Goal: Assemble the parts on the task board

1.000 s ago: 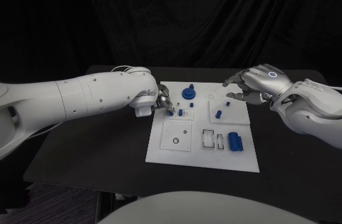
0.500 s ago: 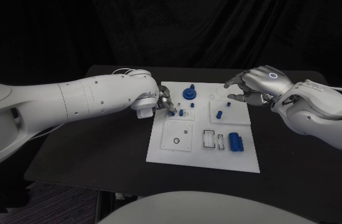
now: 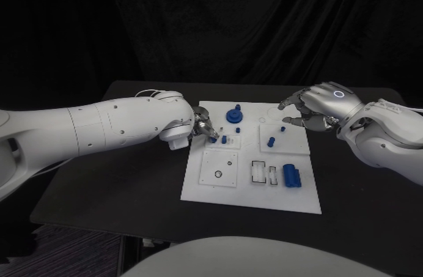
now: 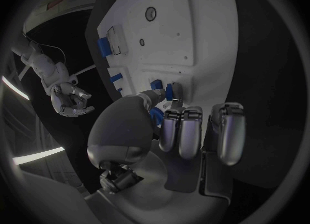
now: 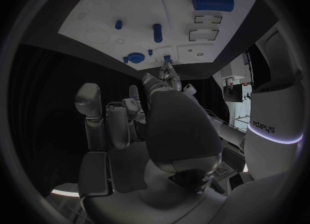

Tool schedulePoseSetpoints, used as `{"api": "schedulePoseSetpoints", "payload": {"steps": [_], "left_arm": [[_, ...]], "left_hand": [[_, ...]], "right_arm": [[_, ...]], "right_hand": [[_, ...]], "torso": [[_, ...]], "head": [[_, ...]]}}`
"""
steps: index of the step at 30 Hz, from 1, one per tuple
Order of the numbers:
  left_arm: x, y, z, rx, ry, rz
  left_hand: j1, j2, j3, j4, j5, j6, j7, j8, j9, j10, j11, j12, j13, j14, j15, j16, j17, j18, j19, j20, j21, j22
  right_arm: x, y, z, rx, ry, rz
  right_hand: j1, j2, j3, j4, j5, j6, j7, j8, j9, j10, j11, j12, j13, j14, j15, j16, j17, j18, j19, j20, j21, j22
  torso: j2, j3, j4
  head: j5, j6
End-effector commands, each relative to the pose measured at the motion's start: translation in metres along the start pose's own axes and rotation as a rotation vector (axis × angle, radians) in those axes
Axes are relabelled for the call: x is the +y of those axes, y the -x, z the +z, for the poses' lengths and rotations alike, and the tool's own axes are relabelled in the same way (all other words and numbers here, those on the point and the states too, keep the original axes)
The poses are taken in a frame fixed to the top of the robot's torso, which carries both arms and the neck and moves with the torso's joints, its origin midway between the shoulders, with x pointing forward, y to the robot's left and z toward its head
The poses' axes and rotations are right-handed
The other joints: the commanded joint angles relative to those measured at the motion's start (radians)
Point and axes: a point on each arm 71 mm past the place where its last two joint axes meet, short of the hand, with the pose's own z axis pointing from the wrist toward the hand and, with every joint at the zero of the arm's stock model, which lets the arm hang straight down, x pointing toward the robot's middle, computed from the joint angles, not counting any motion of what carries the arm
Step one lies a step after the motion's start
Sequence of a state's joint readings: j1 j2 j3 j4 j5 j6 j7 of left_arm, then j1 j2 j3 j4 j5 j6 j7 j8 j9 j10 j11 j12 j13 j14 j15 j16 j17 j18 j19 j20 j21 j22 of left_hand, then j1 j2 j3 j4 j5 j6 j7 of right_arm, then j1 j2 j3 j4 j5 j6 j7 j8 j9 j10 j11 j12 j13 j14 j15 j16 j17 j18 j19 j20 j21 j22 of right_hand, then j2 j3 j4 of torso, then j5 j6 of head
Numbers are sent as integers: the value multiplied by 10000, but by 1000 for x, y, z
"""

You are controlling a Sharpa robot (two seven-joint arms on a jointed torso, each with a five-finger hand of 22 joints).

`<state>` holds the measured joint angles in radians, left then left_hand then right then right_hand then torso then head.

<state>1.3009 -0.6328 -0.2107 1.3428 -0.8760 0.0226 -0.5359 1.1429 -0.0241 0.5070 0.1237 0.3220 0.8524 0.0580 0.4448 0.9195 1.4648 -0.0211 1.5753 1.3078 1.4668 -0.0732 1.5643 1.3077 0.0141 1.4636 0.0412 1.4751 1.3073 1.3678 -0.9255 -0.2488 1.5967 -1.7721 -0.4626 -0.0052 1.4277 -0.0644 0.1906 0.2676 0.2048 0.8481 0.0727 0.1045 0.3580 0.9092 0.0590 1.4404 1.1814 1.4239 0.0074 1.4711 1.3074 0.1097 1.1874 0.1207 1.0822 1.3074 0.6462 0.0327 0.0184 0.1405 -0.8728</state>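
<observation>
The white rectangular task board is seen at frame centre in the head view, flat on the black bench. The left hand, silver w/ many fingers, is placed at the board's left edge, upper part; a small blue peg-shaped part is pinched betw. thumb and a fingertip, right at the board surface. In the left wrist view the same blue peg is seen betw. the fingertips, other fingers curled in beside it. A 2nd short blue peg stands just beside, to the right.

The right hand is held above the board's upper right corner, fingers curled inward, nothing seen in them; in the right wrist view no part is seen in the palm.

Other blue parts on the board: a round stepped knob at upper centre, a tiny stud and a short upright pin in the right-centre square, a larger blue block at lower right beside two rectangular slots.
</observation>
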Motion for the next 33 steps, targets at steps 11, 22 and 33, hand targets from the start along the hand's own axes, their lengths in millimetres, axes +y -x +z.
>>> {"api": "schedulePoseSetpoints", "payload": {"steps": [11, 22, 33], "left_arm": [[2, 0, 0, -406, -1, 561], [4, -2, 0, -165, 152, 704], [3, -6, 0, -23, 111, 775]], "left_hand": [[-77, 36, -72, 1, 35, 168, -46, -30, 71, 1060, 4, -45, 2630, 1040, 7, 65, 2631, 114, 540, -14, 16, 2287], [-395, -100, -324, 151, -131, 221, -48, -220, 106, 1060, 4, -45, 2630, 1040, 3, 65, 2631, 130, 513, -18, -50, 2268], [-422, -116, -351, 160, -139, 231, -49, -241, 107, 1060, 4, -45, 2630, 1040, 4, 65, 2631, 131, 511, -18, -54, 2267]], "right_arm": [[-2, -4, -1, 256, -290, 11], [-2, -6, -1, 413, -377, 15], [-2, -7, -1, 532, -437, 17]], "right_hand": [[122, -2, 0, 64, 68, 65, 9, 3, -18, -62, -16, -54, -23, -102, -18, -61, 1055, 72, -97, -27, -74, 1073], [144, -7, 10, 60, 80, 77, 8, 0, -24, -79, -18, -64, -41, -110, -15, -68, 1048, 77, -117, -25, -105, 1064], [158, -9, 17, 59, 92, 87, 7, -1, -28, -138, -18, -82, -82, -135, -14, -86, 1024, 88, -156, -24, -159, 1048]], "torso": [[-7, -3, -1], [2, 2, -1], [10, -2, -6]], "head": [[35, 2], [41, 2], [59, 2]]}}
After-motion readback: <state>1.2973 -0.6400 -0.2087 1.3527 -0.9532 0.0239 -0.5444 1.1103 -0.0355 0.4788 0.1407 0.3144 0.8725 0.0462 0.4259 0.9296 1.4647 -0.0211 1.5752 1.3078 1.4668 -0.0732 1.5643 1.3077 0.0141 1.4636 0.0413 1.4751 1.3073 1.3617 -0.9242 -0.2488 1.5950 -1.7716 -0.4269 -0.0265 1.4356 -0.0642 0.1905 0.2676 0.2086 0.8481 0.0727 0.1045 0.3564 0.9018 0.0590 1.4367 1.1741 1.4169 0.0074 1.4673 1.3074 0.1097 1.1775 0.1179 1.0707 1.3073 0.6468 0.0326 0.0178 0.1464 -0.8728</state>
